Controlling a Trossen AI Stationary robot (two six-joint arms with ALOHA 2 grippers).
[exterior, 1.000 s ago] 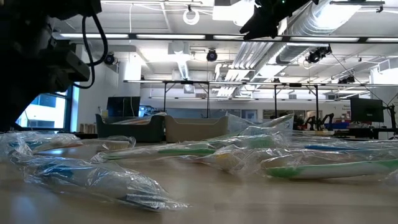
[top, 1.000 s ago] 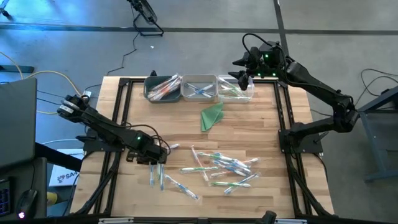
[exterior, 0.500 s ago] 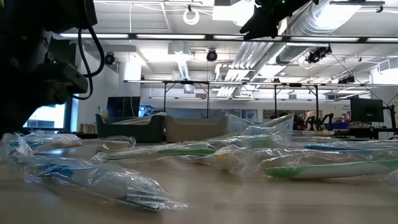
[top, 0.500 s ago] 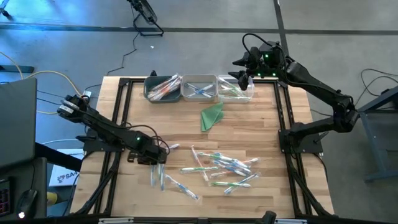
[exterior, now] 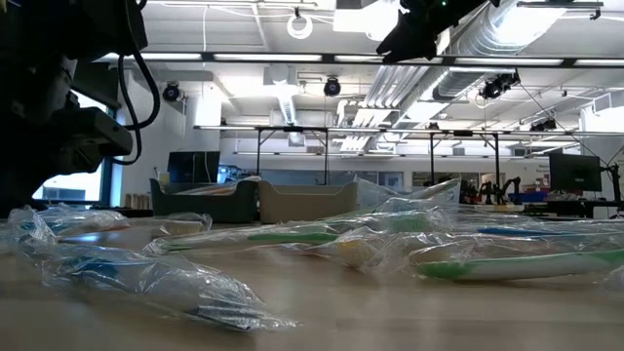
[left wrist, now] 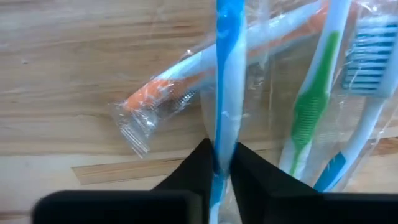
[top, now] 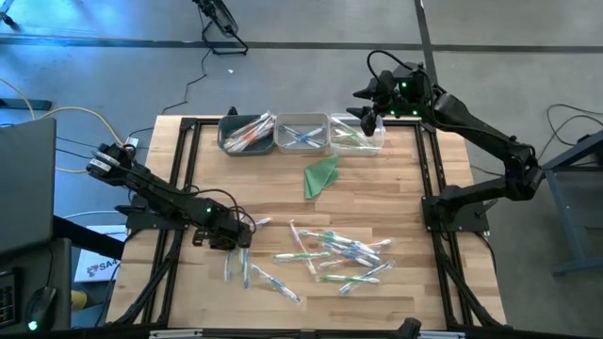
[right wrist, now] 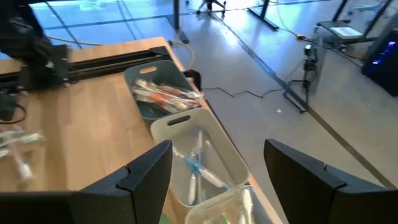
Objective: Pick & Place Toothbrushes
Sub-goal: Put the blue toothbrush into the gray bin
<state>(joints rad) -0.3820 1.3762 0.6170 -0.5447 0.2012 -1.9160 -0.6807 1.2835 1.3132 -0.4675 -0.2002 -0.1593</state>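
Your left gripper is clamped on the blue wrapped toothbrush, so lifting may snag the crinkled wrappers of the neighbouring toothbrushes; your right gripper waits with fingers apart over the far bins.

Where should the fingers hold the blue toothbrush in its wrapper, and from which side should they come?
Grip the blue toothbrush on its straight handle, from above, fingers across its narrow width. It lies flat on the table, and the left gripper already pinches there.

Three bins stand in a row at the top centre of the frame, one green cloth lies below them, and well over a dozen wrapped toothbrushes lie scattered lower down; exact number unclear
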